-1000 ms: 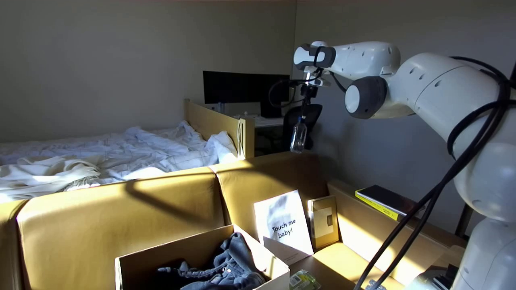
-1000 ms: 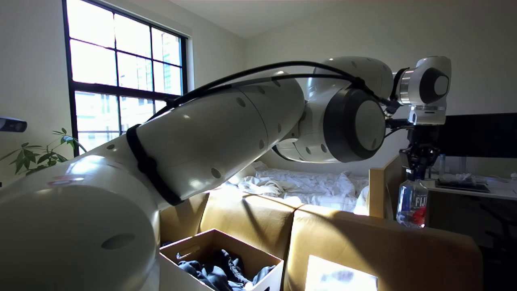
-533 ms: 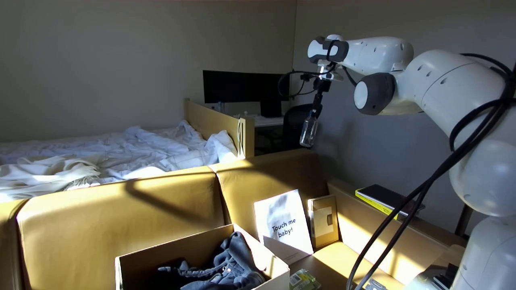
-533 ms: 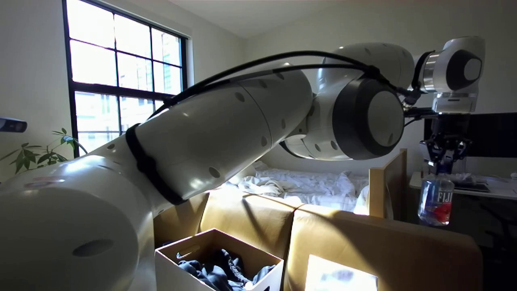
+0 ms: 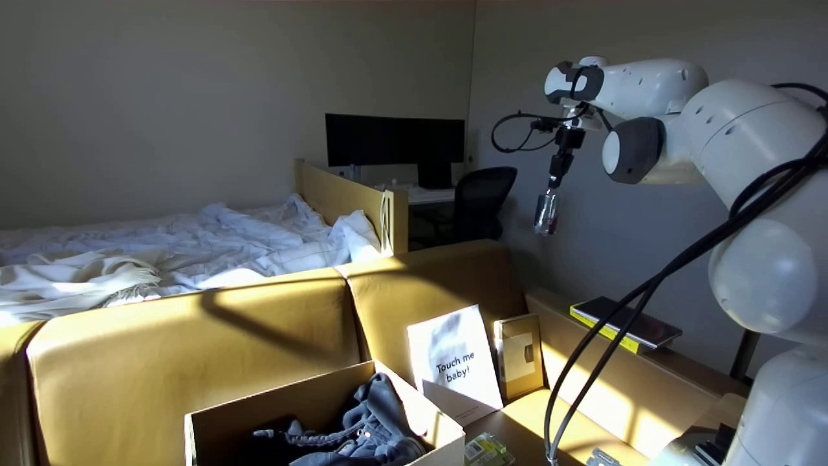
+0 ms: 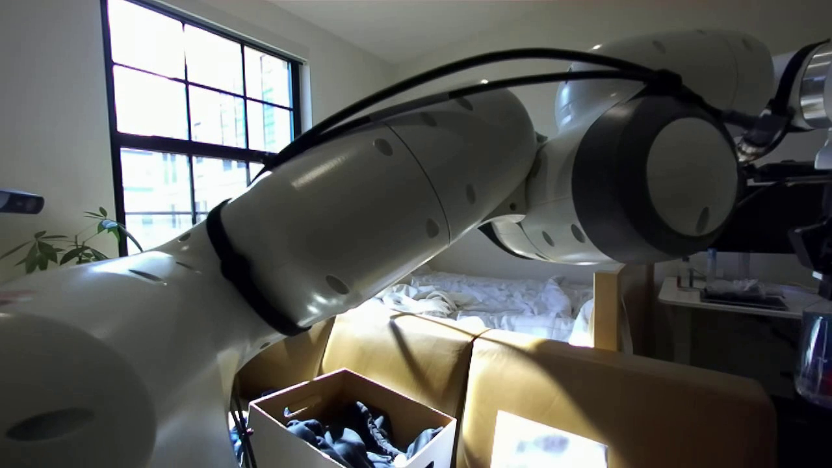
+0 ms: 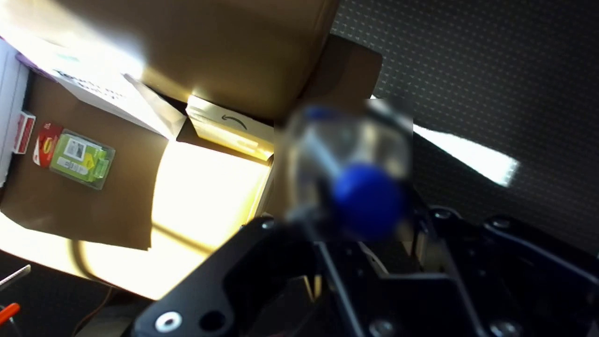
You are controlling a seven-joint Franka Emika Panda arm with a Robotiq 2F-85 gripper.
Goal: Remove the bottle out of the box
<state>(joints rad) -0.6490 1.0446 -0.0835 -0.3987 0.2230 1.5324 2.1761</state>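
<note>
The bottle is small and clear with a blue cap. It hangs below my gripper in an exterior view (image 5: 546, 215) and is cut by the right edge in an exterior view (image 6: 814, 361). In the wrist view its blue cap (image 7: 369, 200) is blurred between the fingers. My gripper (image 5: 553, 184) is shut on the bottle's neck, high in the air beyond the sofa's right end. The box, brown inside and white outside, is open-topped with dark cloth in it; it stands on the sofa in both exterior views (image 5: 275, 402) (image 6: 286, 437), well away from the bottle.
A tan sofa (image 5: 194, 349) carries a white sign (image 5: 453, 362), a small carton (image 5: 519, 356) and a green package (image 7: 80, 158). Books (image 5: 621, 322) lie on its arm. A bed (image 5: 213, 249), a desk with a monitor (image 5: 394, 140) and a chair (image 5: 486, 197) stand behind.
My arm has swung right in both exterior views, carrying the bottle away from the box and partly out of an exterior view. The box and sofa things have not moved.
</note>
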